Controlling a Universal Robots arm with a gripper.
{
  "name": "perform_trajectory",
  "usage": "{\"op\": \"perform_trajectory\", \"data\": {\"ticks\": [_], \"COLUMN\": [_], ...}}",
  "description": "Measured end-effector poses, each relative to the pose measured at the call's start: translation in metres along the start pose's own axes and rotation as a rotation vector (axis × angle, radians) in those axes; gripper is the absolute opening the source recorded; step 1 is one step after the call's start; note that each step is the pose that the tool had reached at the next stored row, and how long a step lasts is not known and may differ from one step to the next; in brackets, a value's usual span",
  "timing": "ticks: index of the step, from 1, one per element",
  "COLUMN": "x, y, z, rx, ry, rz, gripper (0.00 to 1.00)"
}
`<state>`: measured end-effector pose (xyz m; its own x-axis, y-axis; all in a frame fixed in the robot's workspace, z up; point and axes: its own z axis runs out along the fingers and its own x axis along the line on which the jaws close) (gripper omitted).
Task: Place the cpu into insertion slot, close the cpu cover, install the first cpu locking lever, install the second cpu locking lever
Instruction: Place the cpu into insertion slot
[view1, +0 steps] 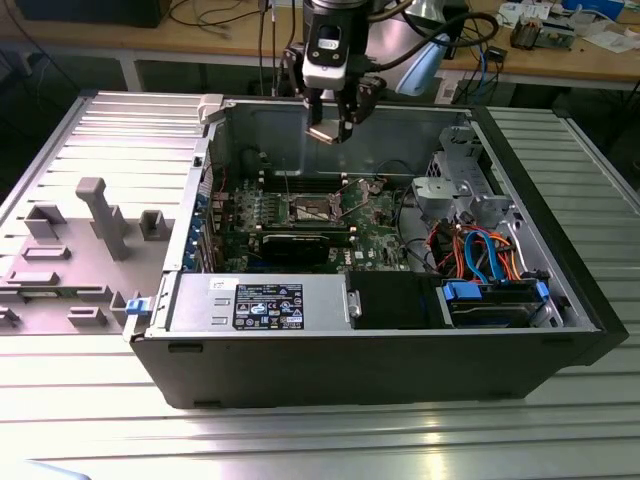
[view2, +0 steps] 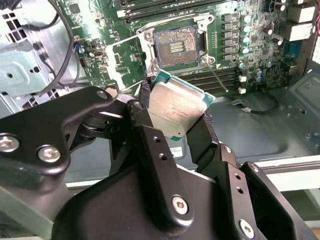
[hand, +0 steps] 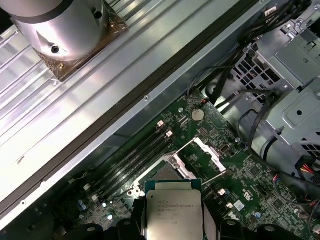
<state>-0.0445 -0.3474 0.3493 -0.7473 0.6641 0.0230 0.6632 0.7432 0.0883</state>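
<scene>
My gripper (view2: 176, 119) is pinching the cpu (view2: 172, 102), hovering over the exterior view's central insertion slot (view1: 305, 209); placing step, needing square alignment.

An open computer case (view1: 400, 370) lies on its side on the tabletop (view1: 300, 440), with a fixture plate (view1: 100, 220) just beside it on the exterior view's left. A circuit board (view1: 375, 235) lies on the floor of the case. The insertion slot (view2: 176, 46) sits near the board's middle, with memory slots (hand: 135, 160) running alongside it. The cpu cover (hand: 207, 150) stands swung up off one edge of the slot. An expansion card (view1: 305, 241) lies in front of the slot, and a power supply (view1: 260, 303) sits along the near wall. A drive cage (view1: 455, 180) sits on the exterior view's right. Above the board, clear of the slot, the pincer (view1: 335, 125) grips the cpu (view2: 176, 107) between its fingers.
</scene>
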Motion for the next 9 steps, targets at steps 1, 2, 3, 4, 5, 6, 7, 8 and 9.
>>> {"op": "perform_trajectory", "data": {"ticks": [1, 2, 3, 4, 5, 6, 7, 8, 9], "x": [0.0, 0.0, 0.0, 0.0, 0.0, 0.0, 0.0, 0.0, 0.0], "y": [0.0, 0.0, 0.0, 0.0, 0.0, 0.0, 0.0, -0.0001, 0.0], "z": [0.0001, 0.0002, 0.0002, 0.0003, 0.0003, 0.0003, 0.0003, 0.0003, 0.0004], "rx": [-0.0003, -0.0006, -0.001, -0.0011, -0.0013, -0.0013, -0.0013, -0.0014, -0.0017], "ry": [-0.0014, -0.0028, -0.0046, -0.0051, -0.0054, -0.0054, -0.0055, -0.0057, -0.0071], "rz": [0.015, 0.031, 0.052, 0.057, 0.061, 0.061, 0.061, 0.064, 0.079], "gripper": [0.54, 0.54, 0.54, 0.54, 0.54, 0.54, 0.54, 0.54, 0.54]}}
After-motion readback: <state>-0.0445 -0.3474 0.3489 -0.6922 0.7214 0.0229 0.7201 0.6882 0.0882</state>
